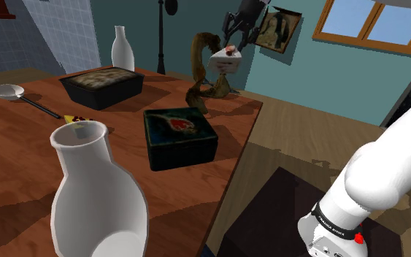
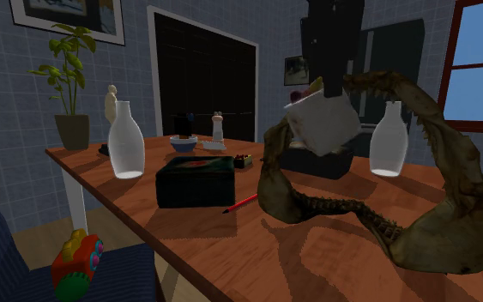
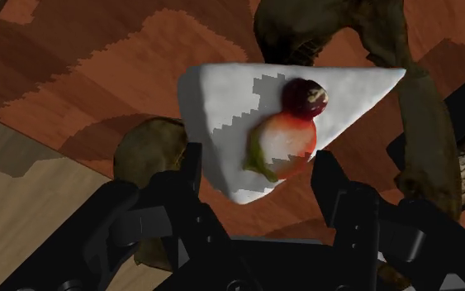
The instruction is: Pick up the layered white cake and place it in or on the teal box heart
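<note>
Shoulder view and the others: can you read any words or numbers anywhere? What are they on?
No text can be read.
Arm band: white letters, too small to read.
Wall picture: marks too blurred to read.
On the box and the cake: no writing.
</note>
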